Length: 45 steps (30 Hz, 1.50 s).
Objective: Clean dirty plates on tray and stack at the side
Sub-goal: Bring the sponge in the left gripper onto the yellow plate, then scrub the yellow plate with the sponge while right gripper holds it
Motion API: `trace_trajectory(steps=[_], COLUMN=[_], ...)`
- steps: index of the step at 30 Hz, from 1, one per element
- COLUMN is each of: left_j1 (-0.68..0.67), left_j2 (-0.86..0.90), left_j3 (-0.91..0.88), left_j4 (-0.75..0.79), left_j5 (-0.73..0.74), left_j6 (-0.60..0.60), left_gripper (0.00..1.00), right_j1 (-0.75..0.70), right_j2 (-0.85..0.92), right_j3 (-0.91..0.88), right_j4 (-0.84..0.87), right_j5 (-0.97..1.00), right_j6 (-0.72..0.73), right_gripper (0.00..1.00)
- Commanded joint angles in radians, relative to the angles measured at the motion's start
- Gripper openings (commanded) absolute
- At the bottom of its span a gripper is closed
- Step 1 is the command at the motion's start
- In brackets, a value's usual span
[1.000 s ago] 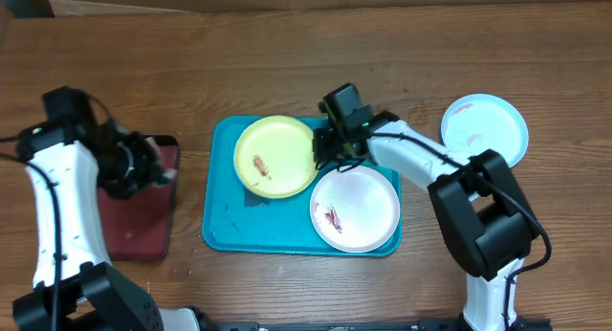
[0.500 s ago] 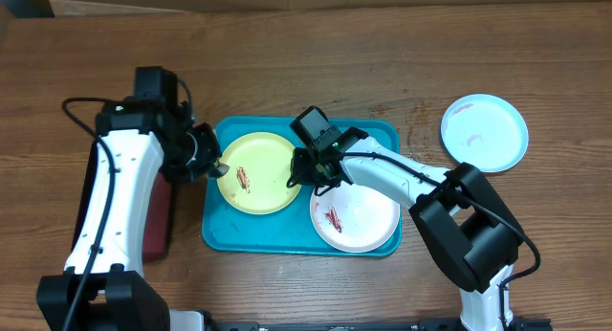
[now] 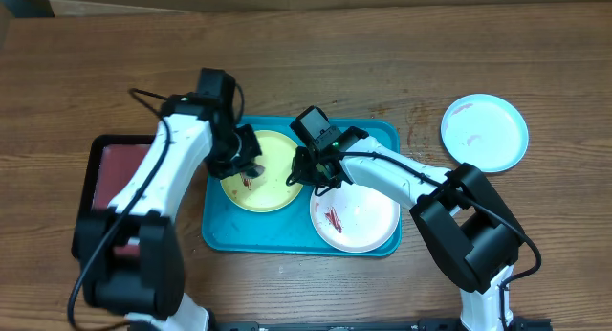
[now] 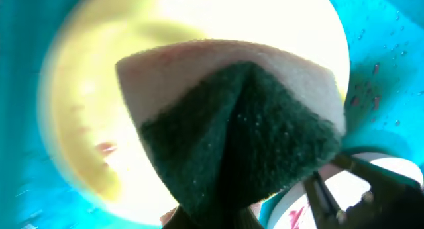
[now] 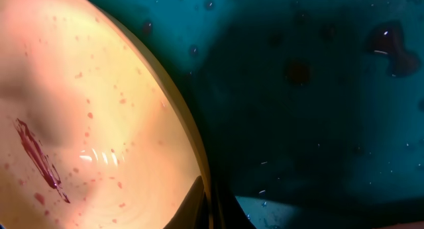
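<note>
The lime green plate (image 3: pixel 275 186) lies on the left half of the turquoise tray (image 3: pixel 222 233), with a reddish smear near its left side. My left gripper (image 3: pixel 245 165) is shut on a sponge (image 4: pixel 245 130), green scouring side up, right over this plate (image 4: pixel 86 123). My right gripper (image 3: pixel 307 170) is shut on the green plate's right rim (image 5: pixel 192 143), one finger on each side of it; the smear (image 5: pixel 40 156) shows there. The white plate (image 3: pixel 361 214) with a red smear lies on the tray's right half. The light blue plate (image 3: pixel 485 132) lies on the table at the far right.
A black-rimmed dark red tray (image 3: pixel 107 168) sits on the wooden table at the left. The right arm stretches over the white plate's upper edge. Water drops speckle the turquoise tray floor (image 5: pixel 318 90).
My left arm swung right from the dark red tray to the green plate, carrying the sponge. The right gripper slid the green plate left, then stayed still on its rim.
</note>
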Motion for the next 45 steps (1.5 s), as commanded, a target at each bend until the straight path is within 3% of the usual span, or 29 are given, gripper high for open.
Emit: trace_trajectory(steps=[1,8,19,28,32,37,40,45], left_j1=[-0.021,-0.044,-0.032,0.003,0.002,0.002,-0.004,-0.037], left_j2=[0.080,0.200,0.262,0.262,0.262,0.263,0.263,0.268], left_j3=[-0.006,-0.006,-0.005,0.101,0.233,0.246,0.216,0.142], left_j4=[0.048,0.101,-0.055,-0.185,-0.231,-0.128,-0.064,0.031], left_j5=[0.114,0.142,-0.335,-0.440,-0.382,-0.074,0.055,0.080], left_j6=[-0.020,0.023,0.013,0.014,0.016,0.120,0.122,0.111], left_gripper=[0.04,0.04,0.04,0.04,0.04,0.04,0.04,0.04], right_j1=[-0.004,-0.004,-0.004,-0.004,-0.004,-0.004,-0.004,-0.004], right_j2=[0.017,0.017,0.017,0.017,0.017,0.017,0.017,0.017], right_j3=[-0.018,-0.018,-0.018,-0.018,-0.018,-0.018,-0.018,-0.018], right_j4=[-0.005,0.001,-0.001,-0.007,-0.006,0.003,0.006,0.008], right_j5=[0.072,0.077,0.107,0.116,0.116,0.116,0.116,0.116], right_j6=[0.011,-0.001,-0.002,-0.005,-0.004,-0.004,-0.004,-0.004], right_gripper=[0.04,0.04,0.04,0.04,0.04,0.04,0.04,0.04])
